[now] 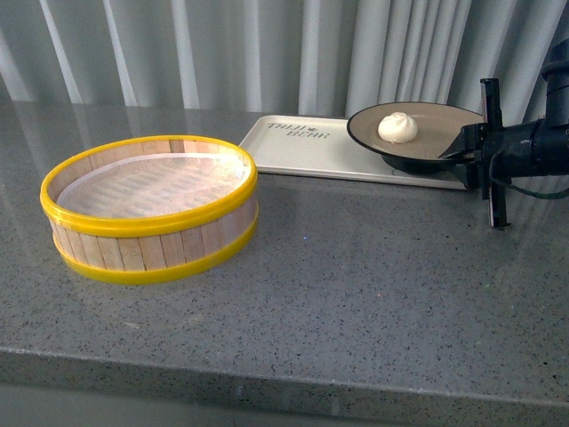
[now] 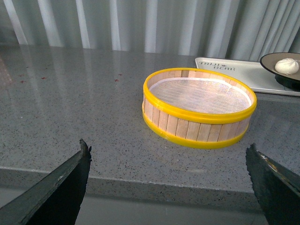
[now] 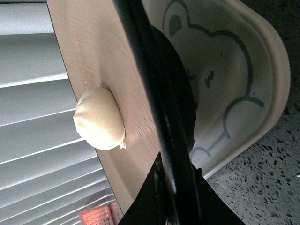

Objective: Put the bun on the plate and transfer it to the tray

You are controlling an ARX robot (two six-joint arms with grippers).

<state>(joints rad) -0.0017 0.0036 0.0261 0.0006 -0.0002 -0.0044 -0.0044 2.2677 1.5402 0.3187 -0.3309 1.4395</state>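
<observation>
The white bun [image 1: 397, 127] sits on the taupe-brown plate [image 1: 436, 120] with its black rim. My right gripper [image 1: 464, 151] is shut on the plate's near-right rim and holds it just above the right end of the cream tray [image 1: 302, 147]. In the right wrist view the bun [image 3: 99, 119] rests on the plate [image 3: 93, 56], my right gripper [image 3: 174, 187] pinches the rim, and the tray's bear drawing [image 3: 225, 79] lies under it. My left gripper [image 2: 168, 164] is open and empty at the counter's front edge; the bun [image 2: 287, 66] and plate [image 2: 271, 60] show far off.
A round wooden steamer basket [image 1: 149, 207] with yellow rims stands at the left of the grey speckled counter [image 1: 356, 276]; it also shows in the left wrist view [image 2: 199, 107]. Grey curtains hang behind. The counter's front edge [image 1: 293, 378] is near.
</observation>
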